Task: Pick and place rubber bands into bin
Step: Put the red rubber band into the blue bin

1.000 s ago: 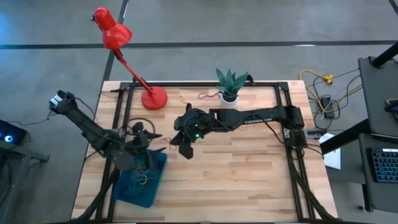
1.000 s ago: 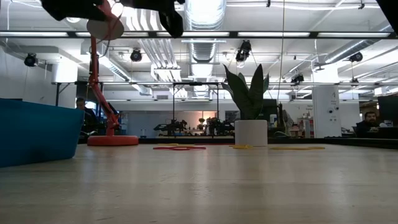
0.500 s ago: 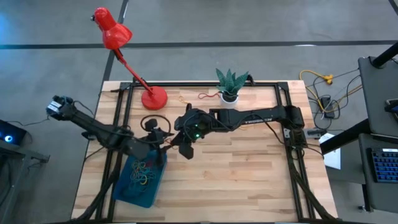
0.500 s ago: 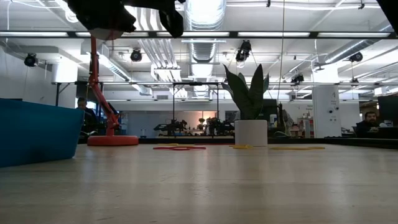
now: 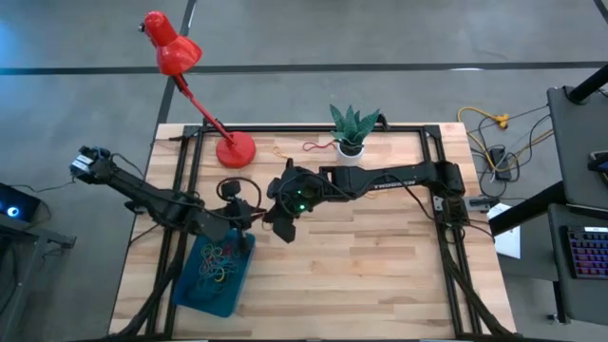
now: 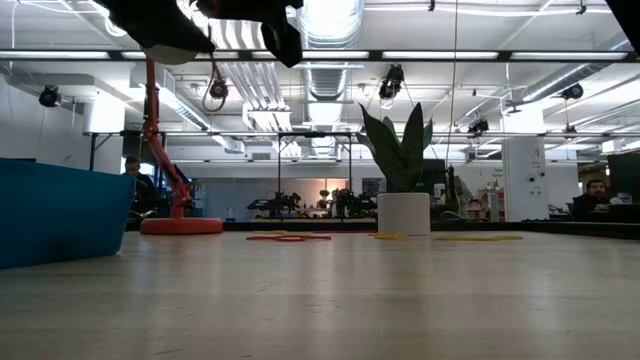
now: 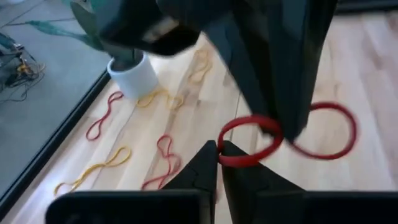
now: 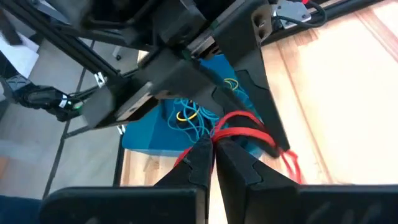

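Red lamp (image 5: pixel 180 66) and potted plant (image 5: pixel 352 127) stand behind both arms.

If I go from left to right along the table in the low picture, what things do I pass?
blue bin → red lamp's base → red rubber band → white plant pot → yellow rubber bands

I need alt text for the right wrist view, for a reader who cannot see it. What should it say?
The right tool is shut on a red band that the left tool also grips, above the wooden table. Behind them lies a blue bin with yellow and blue bands inside.
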Robot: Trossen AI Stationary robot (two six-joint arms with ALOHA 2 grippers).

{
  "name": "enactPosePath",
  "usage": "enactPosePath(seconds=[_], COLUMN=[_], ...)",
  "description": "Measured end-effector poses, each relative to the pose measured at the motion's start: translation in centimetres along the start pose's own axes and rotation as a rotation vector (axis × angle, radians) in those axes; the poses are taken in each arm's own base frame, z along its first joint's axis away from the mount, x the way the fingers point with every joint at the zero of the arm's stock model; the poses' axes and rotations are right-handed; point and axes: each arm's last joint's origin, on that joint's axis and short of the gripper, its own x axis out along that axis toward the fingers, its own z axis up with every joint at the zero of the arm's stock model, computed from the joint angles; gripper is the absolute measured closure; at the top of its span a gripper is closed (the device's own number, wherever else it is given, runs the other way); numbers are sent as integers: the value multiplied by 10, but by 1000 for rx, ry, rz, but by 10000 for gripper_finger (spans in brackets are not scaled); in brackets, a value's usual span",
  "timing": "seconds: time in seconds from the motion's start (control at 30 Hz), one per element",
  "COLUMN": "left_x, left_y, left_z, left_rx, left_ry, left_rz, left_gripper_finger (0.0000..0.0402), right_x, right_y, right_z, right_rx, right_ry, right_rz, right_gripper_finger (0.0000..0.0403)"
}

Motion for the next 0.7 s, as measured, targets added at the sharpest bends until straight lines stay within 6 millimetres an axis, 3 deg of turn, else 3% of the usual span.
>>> enactPosePath(seconds=[0.17, 0.43, 0.57, 0.7], left_x=[-10, -60, -68, -66], left_y=[8, 16, 6, -11], left_z=[-7, 3, -12, -34], left_rx=[-13, -182, -225, -224], left_ry=[152, 493, 724, 834], left_rz=[-26, -309, -402, -389], left_gripper_finger=[401, 401, 401, 400], right_x=[-3, -10, -10, -10], right_y=[1, -2, -3, -4], right_z=[0, -6, -6, -6], right_rx=[5, -11, -51, -93], right_ry=[27, 132, 133, 131], right_rz=[-14, -105, -123, -143], right_gripper_finger=[357, 263, 231, 211])
